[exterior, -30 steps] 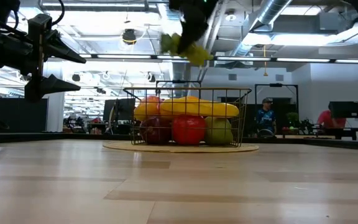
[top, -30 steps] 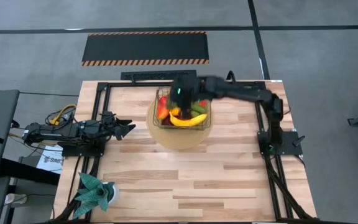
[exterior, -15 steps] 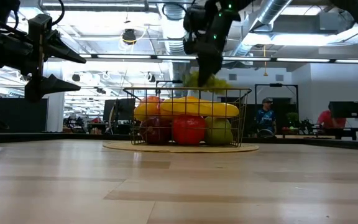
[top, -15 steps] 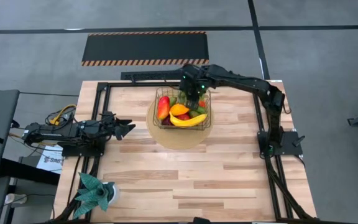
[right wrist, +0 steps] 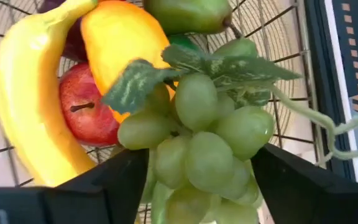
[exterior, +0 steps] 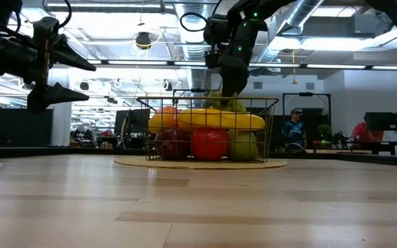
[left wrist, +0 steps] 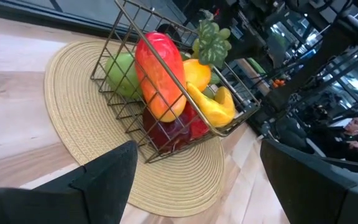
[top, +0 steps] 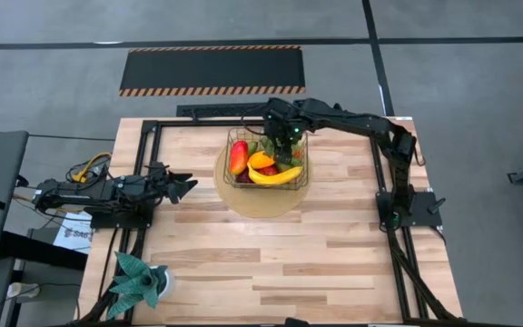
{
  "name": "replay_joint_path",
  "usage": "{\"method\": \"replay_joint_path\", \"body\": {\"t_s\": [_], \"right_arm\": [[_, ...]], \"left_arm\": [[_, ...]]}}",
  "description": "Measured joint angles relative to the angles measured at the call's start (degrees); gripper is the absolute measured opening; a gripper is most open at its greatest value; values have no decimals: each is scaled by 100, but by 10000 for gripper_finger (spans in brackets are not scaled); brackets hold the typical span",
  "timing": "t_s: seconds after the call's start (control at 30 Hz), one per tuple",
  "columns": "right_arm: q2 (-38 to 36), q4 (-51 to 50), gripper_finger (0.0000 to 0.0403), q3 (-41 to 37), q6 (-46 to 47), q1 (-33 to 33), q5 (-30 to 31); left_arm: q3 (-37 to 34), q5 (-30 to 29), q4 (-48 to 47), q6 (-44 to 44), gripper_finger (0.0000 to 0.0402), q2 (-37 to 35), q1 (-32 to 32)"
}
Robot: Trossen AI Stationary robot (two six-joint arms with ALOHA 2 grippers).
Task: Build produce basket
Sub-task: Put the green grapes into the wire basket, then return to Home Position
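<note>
The squarish dark wire-grid basket (top: 267, 161) is sitting on a round tan woven mat (top: 263, 203) at the far middle of the wooden table (top: 280, 263), holding a yellow banana (top: 275, 176), a red-orange mango (top: 238, 156) and red apples (exterior: 209, 142). The right gripper (top: 284, 148) is reaching down into it, jaws opening around a bunch of green grapes (right wrist: 197, 143). The left gripper (top: 183, 187) is hovering at the table's left edge, jaws apart.

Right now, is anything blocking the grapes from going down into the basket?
Nothing visible blocks them. The right gripper is letting go of the grapes in the basket; only the banana and other fruit already inside lie beneath.
</note>
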Motion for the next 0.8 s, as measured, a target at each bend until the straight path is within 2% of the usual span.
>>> {"method": "replay_joint_path", "body": {"t_s": [0.23, 0.5, 0.63, 0.8], "right_arm": [[-67, -606, 331, 777, 43, 48, -35], [-203, -1675, 347, 2078, 337, 157, -72], [-663, -2066, 344, 2367, 205, 242, -200], [-1613, -2269, 342, 2370, 42, 351, -210]], "left_arm": [[52, 25, -83, -192, 328, 0, -1], [499, -1, -59, -118, 328, -2, -1], [920, 0, -15, 140, 328, -3, 0], [1572, 99, -53, 1246, 328, -5, -1]]}}
